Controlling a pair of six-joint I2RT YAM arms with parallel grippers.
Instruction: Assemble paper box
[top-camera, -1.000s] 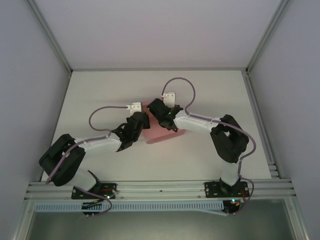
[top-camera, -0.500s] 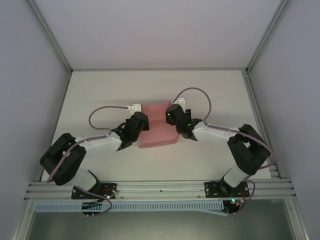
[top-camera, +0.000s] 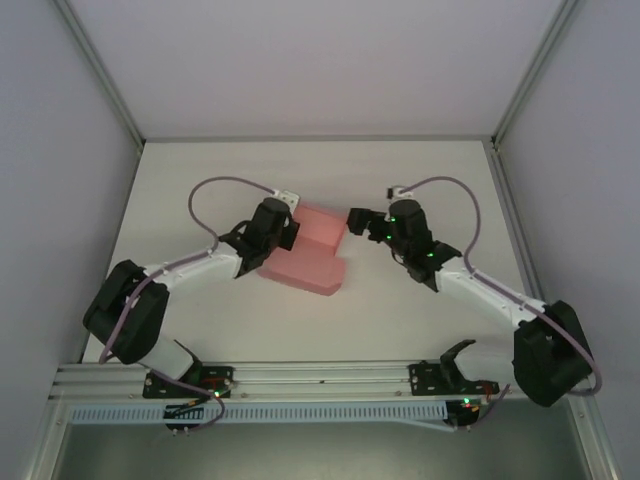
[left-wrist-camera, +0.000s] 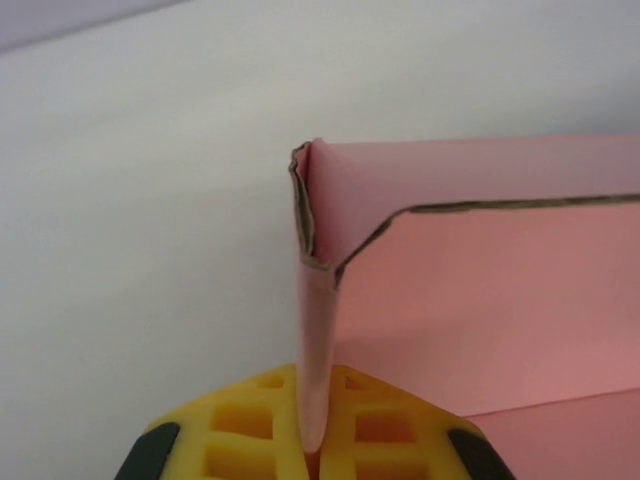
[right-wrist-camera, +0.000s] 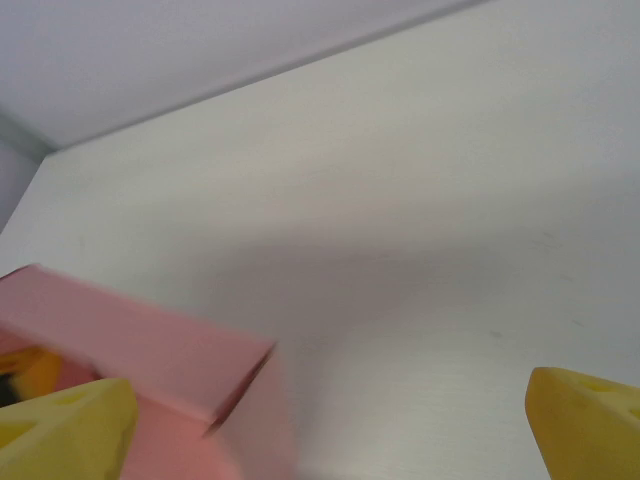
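Paper box, pink and half-folded, hangs above the table, its left wall pinched in my clenched left gripper to steady it, while my right gripper gapes empty just beside its right edge.

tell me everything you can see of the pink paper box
The paper box is plain pink thin card, partly folded, held above the white table. In the left wrist view two upright walls meet at a slightly crumpled corner with raw brownish cut edges. The left gripper is shut on one wall, its yellow fingers pinching the card's edge. The right gripper stands open beside the box's right end, not gripping it.
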